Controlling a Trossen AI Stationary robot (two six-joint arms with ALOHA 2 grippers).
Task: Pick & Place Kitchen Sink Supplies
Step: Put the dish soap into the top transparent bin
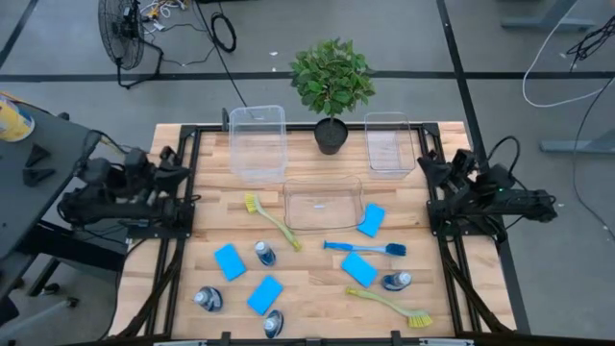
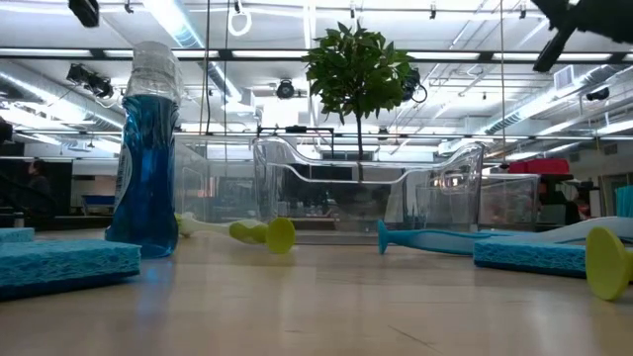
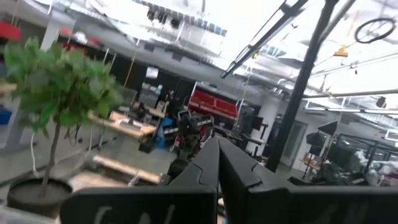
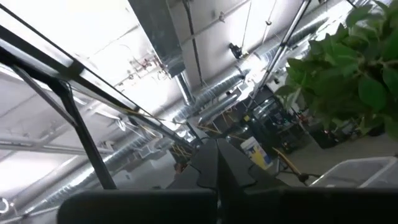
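Wooden tabletop carries your supplies across its near half: four blue sponges, soft, light, best pinched across the flat; three stiff brushes, two yellow-green and one blue, best taken mid-handle; four small bottles, likely slippery, best gripped at the body. Three clear bins and a potted plant stand farther back; left gripper and right gripper wait at the table's edges, both closed tight and holding nothing.

You have two dark, chunky arms, the left arm and the right arm, each with black cables and two flat black fingers.
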